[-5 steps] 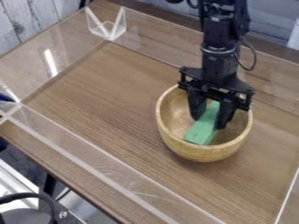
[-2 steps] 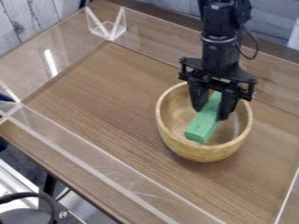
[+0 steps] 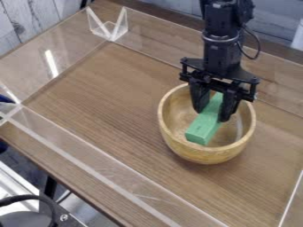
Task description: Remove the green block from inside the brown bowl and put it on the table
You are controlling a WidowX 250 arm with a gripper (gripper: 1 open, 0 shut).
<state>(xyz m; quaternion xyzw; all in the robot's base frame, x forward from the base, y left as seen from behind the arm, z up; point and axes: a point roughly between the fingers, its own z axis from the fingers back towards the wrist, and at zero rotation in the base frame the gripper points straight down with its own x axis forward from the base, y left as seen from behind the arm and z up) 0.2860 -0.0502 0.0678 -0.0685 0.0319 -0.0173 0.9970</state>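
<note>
Green block within the tan wooden bowl, gripper over it

Green block: you have it inside the brown bowl, standing tilted, its lower end toward the near side of the bowl and its upper end up at the black gripper. Fingers: one on each side of the block's upper end, partly spread; whether they pinch it, you cannot tell from this view. Your arm reaches in from the top of the view, above the bowl's far rim. Bowl: on the brown wood-grain table, right of centre in view. Clear acrylic piece: far side, well apart from the bowl.
</note>
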